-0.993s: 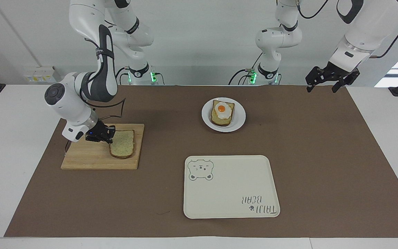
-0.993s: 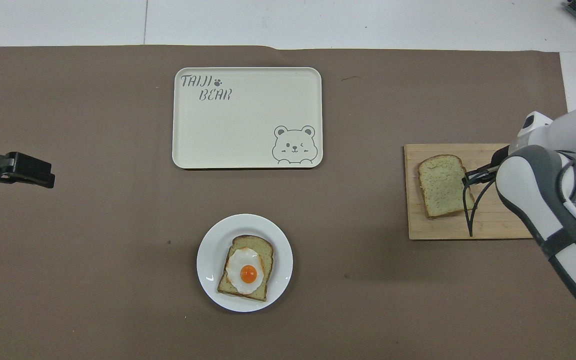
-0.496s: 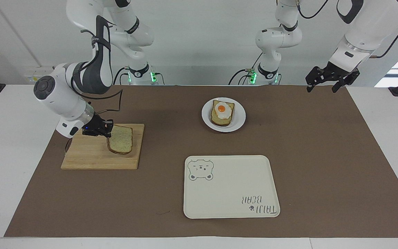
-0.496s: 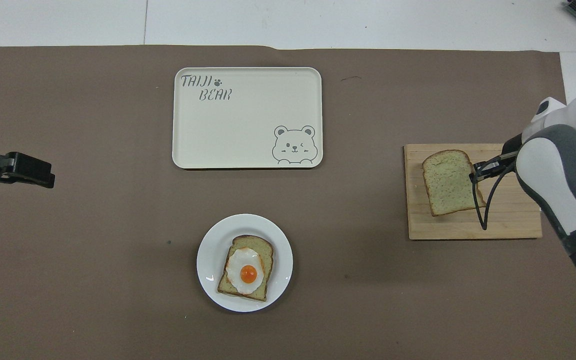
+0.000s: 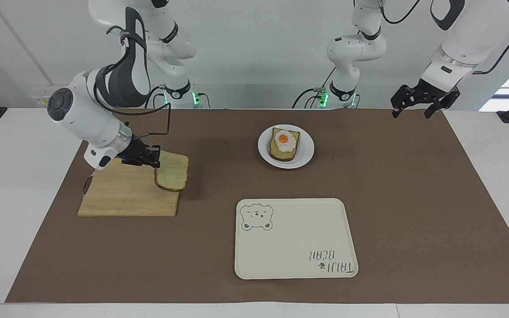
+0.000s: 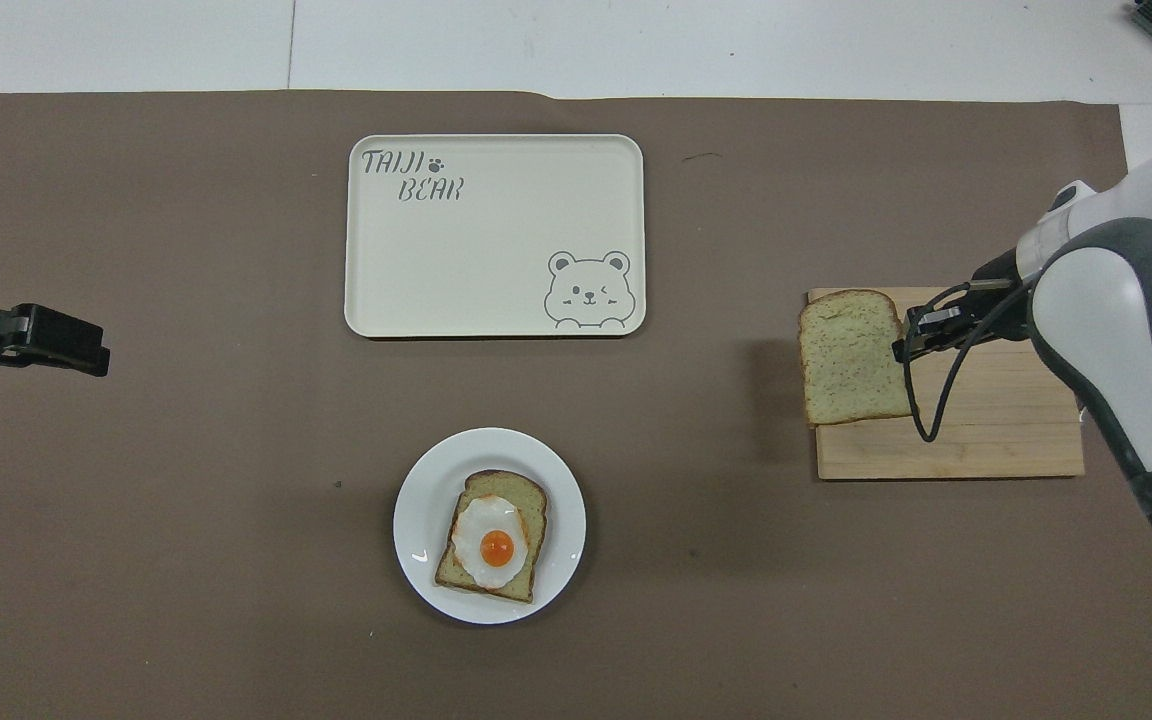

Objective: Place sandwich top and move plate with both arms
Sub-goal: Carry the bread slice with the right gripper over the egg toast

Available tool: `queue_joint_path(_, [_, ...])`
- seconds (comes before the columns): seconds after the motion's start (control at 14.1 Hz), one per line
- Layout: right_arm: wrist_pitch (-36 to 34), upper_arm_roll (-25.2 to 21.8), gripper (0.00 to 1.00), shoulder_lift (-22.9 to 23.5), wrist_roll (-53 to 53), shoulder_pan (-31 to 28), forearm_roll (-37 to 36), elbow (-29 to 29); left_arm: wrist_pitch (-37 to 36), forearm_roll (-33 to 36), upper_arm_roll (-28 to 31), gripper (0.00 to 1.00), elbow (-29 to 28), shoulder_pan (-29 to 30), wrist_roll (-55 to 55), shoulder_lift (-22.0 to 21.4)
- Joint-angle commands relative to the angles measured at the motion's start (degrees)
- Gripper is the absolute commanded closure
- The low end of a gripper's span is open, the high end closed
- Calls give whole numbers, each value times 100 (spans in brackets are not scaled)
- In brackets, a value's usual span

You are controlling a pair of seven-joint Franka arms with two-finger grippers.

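Right gripper (image 5: 156, 160): you have it clamped on 1 edge of the sandwich top (image 5: 172, 171), fingertips pinching the crust. It hangs over the edge of the cutting board that faces the plate.

Sandwich top: lifted clear of the cutting board (image 5: 126, 190) and tilted, its free end drooping. In the overhead view the slice (image 6: 851, 357) overlaps the board's (image 6: 986, 420) edge and partly sticks out over the brown mat (image 6: 186, 500).

Left gripper (image 5: 418, 106): you see it waiting in the air over the mat's edge at the left arm's end of the table, fingers spread wide, nothing between them. In the overhead view only its black tip (image 6: 46, 340) enters the picture.

Plate (image 5: 307, 150): flat on the mat, close to the robots, well apart from both grippers. It carries 1 bread slice topped with a fried egg (image 5: 284, 139).

Tray (image 5: 296, 238): cream, with a bear drawing, lying farther from the robots than the plate. Nothing sits on it.

Cutting board: at the right arm's end of the table, on the mat.
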Motion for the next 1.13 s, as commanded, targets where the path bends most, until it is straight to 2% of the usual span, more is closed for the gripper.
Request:
queue_joint_path(0.0, [-56,451,100,-29,458,-41,176,21,115,68,-35,0,-169,61,71,-142])
queue_joint_path(0.14, [32,716,100,-55,1046,20,369,-15,115,77,-35,0,-169,61,71,-142])
queue_joint_path(0.5, [707,770,100,-292,2382,1072,396,-392,115,68,-35,0,-169,61,71,-142])
queue_joint_path(0.71, [788,770,100,-476,2718,1469,781,-602,115,68,-35,0,-160,61,71,-142])
queue_joint_path(0.85, [1198,770,100,-678,2937,1802,966,-945,115,68,-35,0,-169,61,71,-142])
queue_joint_path(1.06, [1648,770,100,-662,3298,2348,1247,-1131,115,68,-35,0,-169,61,71,-142])
